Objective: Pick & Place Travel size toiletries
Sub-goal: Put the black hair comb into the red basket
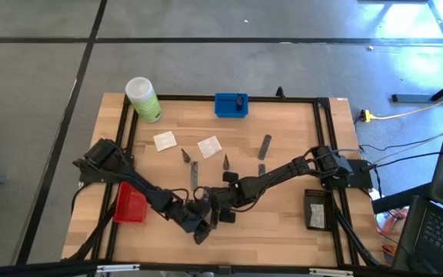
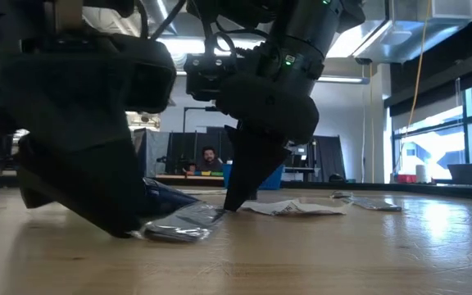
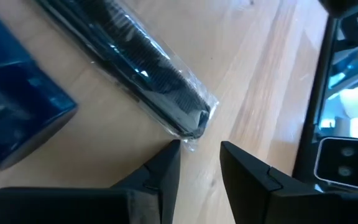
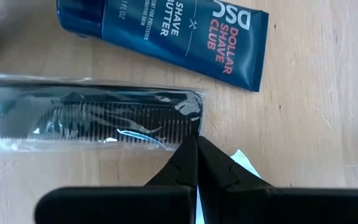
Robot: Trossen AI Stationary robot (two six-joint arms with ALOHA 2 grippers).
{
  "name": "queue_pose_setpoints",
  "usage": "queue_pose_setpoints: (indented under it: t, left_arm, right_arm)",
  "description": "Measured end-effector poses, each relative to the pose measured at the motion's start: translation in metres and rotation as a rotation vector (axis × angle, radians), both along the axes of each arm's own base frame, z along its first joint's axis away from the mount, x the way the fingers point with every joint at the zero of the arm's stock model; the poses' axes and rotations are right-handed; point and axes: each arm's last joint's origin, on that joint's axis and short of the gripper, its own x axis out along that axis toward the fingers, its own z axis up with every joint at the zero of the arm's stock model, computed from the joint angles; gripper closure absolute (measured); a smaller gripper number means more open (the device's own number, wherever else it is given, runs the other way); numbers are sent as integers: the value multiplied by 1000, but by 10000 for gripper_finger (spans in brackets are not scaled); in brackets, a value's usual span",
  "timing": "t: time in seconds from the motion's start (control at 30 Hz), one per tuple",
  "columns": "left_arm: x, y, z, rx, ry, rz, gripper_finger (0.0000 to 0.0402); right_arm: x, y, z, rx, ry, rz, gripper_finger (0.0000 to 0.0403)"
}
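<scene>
Looking from above: I have both arms meeting low at the table's near middle; the left gripper (image 1: 201, 223) and right gripper (image 1: 220, 209) crowd one spot, so the items beneath are mostly hidden.
Waiting items: white sachets (image 1: 164, 141), small dark cones (image 1: 225, 161) and a grey tube (image 1: 264, 146) lie spread mid-table, untouched; the red tray (image 1: 130, 203) sits just beside my left arm, I judge as the drop spot.
Table-level view: the right gripper (image 2: 234, 199) comes down to a point at the edge of the clear packet (image 2: 179, 225), which lies flat on the wood; I think it pins it.
Left wrist view: my left gripper (image 3: 197, 163) stands spread, fingers either side of the packet's end (image 3: 194, 121), holding nothing yet; the comb inside shows dark.
Right wrist view: my right gripper (image 4: 196, 155) is pressed together, tip touching the packet (image 4: 92, 118); the navy tube (image 4: 173, 31) lies just beside it.
Next move: closing the left fingers needs the thin film lifted, or they may slip off.
</scene>
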Motion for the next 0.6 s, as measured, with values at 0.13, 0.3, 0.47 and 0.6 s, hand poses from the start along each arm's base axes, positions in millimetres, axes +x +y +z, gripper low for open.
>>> queue_pose_setpoints:
  t: [0.13, 0.3, 0.47, 0.6]
  left_arm:
    - [2, 2, 2, 7, -18, -26, 288]
    - [3, 5, 2, 15, -14, -36, 288]
    - [4, 7, 1, -2, 0, -58, 288]
    - [2, 4, 1, -30, 19, -63, 288]
  right_arm:
    - [0, 0, 0, 0, -1, 0, 403]
    - [0, 0, 0, 0, -2, 0, 403]
    - [0, 0, 0, 0, -4, 3, 403]
    - [1, 0, 0, 1, -6, 3, 403]
